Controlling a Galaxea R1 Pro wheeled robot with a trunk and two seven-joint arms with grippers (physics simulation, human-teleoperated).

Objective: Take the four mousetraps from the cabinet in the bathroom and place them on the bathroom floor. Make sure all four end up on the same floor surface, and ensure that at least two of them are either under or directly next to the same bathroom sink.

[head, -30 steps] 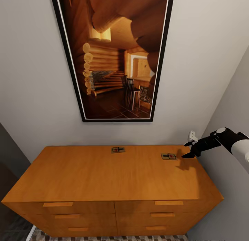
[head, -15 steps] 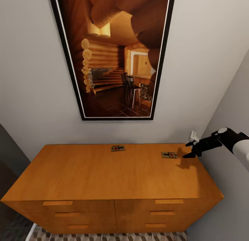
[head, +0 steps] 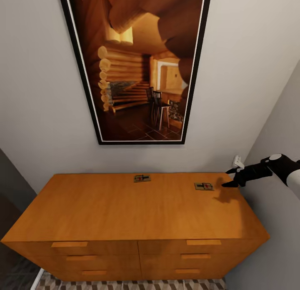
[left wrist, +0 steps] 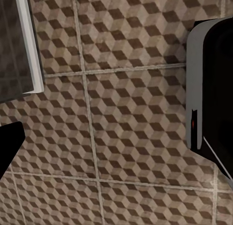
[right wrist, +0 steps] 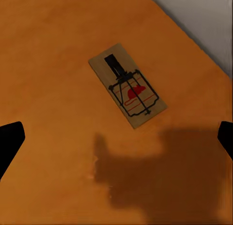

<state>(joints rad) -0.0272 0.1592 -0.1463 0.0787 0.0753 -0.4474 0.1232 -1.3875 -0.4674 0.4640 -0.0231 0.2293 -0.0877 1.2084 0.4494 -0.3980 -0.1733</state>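
Two mousetraps lie flat on the top of the orange-brown cabinet (head: 125, 211): one (head: 142, 178) near the back middle, the other (head: 203, 186) near the back right corner. My right gripper (head: 229, 178) hovers open just right of the second mousetrap, above the cabinet's right end, holding nothing. The right wrist view looks down on that mousetrap (right wrist: 128, 86), tan with black wire and a red spot, between the spread fingertips (right wrist: 9, 137). The left wrist view looks down on the cube-patterned bathroom floor (left wrist: 121, 113). The sink is out of view.
A tall framed picture (head: 137, 65) hangs on the wall behind the cabinet. A grey wall (head: 275, 223) stands close on the right of the cabinet. A white base part (left wrist: 208, 89) sits over the floor tiles in the left wrist view.
The right gripper has drifted slightly right and up, away from the mousetrap. The head view shifted down a little early on, then held still.
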